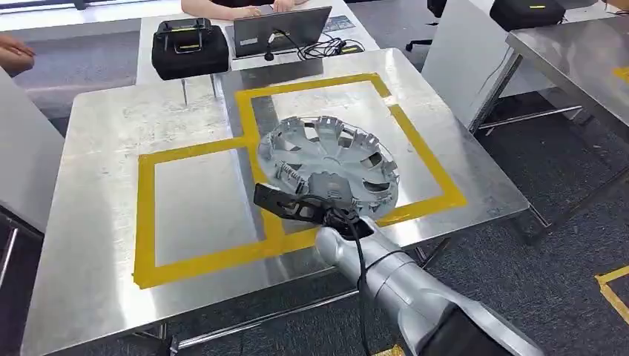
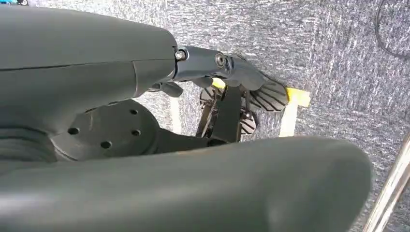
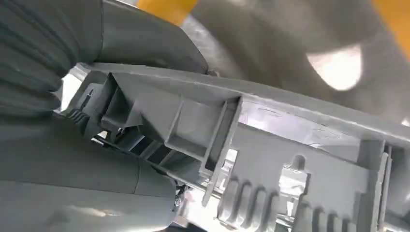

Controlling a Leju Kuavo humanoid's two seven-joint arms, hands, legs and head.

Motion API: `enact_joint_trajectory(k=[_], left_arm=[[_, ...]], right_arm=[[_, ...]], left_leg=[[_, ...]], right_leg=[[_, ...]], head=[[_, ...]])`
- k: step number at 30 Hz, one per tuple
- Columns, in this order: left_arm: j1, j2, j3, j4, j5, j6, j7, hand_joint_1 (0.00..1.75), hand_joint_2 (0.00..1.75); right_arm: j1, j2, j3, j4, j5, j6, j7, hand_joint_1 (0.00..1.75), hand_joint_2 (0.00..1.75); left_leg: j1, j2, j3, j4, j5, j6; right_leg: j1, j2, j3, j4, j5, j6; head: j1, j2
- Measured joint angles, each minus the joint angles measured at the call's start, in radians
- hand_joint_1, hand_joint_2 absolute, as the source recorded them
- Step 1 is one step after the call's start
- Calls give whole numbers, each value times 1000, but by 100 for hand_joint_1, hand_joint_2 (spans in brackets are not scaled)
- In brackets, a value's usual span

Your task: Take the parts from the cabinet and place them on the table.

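A silver-grey wheel cover (image 1: 330, 152), round with spoke-like openings, hangs inner side up over the right yellow-taped rectangle of the steel table (image 1: 104, 185). My right hand (image 1: 320, 211) grips its near rim from the table's front edge, with the silver arm coming in from the lower right. In the right wrist view the hand (image 3: 87, 183) clamps the ribbed rim of the wheel cover (image 3: 290, 145). I cannot tell whether the cover's far edge touches the table. My left hand (image 2: 232, 92) hangs over the carpet floor with its fingers loose and nothing in them.
Yellow tape (image 1: 145, 215) marks two joined rectangles on the table. Behind it stand a black bag (image 1: 189, 46) and a laptop (image 1: 282, 30) with a person seated there. A person's hand (image 1: 13, 53) shows at far left. Another steel table (image 1: 578, 52) stands to the right.
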Motion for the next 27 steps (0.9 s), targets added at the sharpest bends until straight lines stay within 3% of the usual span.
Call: enact_joint_trajectory(k=[22, 23, 24, 25, 27], left_arm=[[-1, 0, 7, -1, -5, 0, 10, 0, 0], [-1, 0, 7, -1, -5, 0, 10, 0, 0], [-1, 0, 7, -1, -5, 0, 10, 0, 0], [-1, 0, 7, -1, -5, 0, 10, 0, 0], [-2, 0, 8, -1, -6, 0, 10, 0, 0]], right_arm=[[2, -37, -37, 34, 1, -3, 10, 175, 175], [2, -38, -37, 35, 1, -3, 10, 159, 175], [2, -38, -37, 35, 2, -3, 10, 24, 175], [2, -38, -37, 35, 2, -3, 10, 0, 175], [8, -38, -42, 38, -2, -3, 13, 0, 175]], left_leg=[[-1, 0, 1, 0, 0, 2], [-1, 0, 1, 0, 0, 2], [-1, 0, 1, 0, 0, 2], [-1, 0, 1, 0, 0, 2], [-1, 0, 1, 0, 0, 2]], right_leg=[[-1, 0, 2, -1, 0, 1], [-1, 0, 2, -1, 0, 1], [-1, 0, 2, -1, 0, 1], [-1, 0, 2, -1, 0, 1], [-1, 0, 2, -1, 0, 1]], head=[[-1, 0], [-1, 0], [-1, 0], [-1, 0], [-1, 0]])
